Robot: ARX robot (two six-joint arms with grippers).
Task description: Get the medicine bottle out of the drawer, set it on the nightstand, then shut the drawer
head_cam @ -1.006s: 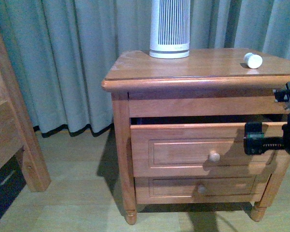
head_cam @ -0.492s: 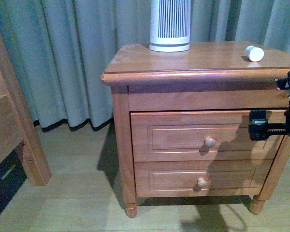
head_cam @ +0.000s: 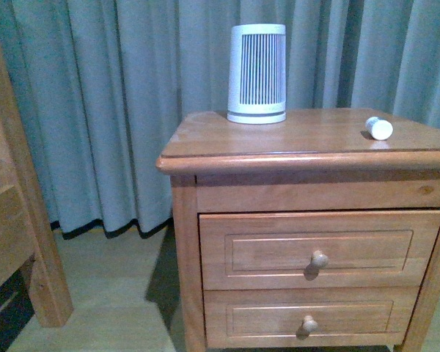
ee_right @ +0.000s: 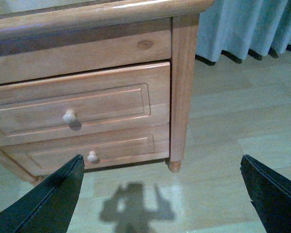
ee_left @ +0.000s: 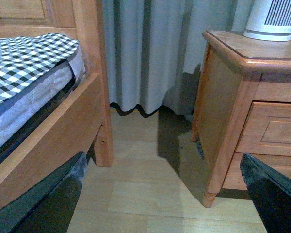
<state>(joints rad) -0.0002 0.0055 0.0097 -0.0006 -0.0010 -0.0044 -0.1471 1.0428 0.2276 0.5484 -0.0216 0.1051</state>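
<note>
Now closed flush: drawer (head_cam: 319, 250), upper of the two, front panel level with the frame of the nightstand (head_cam: 205, 133), round knob (head_cam: 319, 258) at the middle of its recessed panel. Lower drawer (head_cam: 309, 317) beneath it, also shut, with a knob of its own. Lying on its side on the nightstand top, near the right front corner: medicine bottle (head_cam: 379, 128), small and white, well apart from the ribbed white canister (head_cam: 257, 73) standing upright toward the back of the top. Grey-blue curtain (head_cam: 125, 103) hanging behind, down to a pale wood floor (head_cam: 110, 293). At the far left of the front view, part of a wooden bed frame (head_cam: 18, 213). No arm visible in the front view. Seen from the left wrist: left gripper (ee_left: 160, 199) spread wide, dark fingers at the two lower corners, nothing between them, pointed at the floor between the bed with its checked cover (ee_left: 24, 58) and the side of the nightstand. Seen from the right wrist: right gripper (ee_right: 162, 196) likewise spread wide and empty, hanging apart from the nightstand's front right corner, both drawer fronts and the turned foot (ee_right: 174, 166) in sight, its shadow cast on the floor below.
</note>
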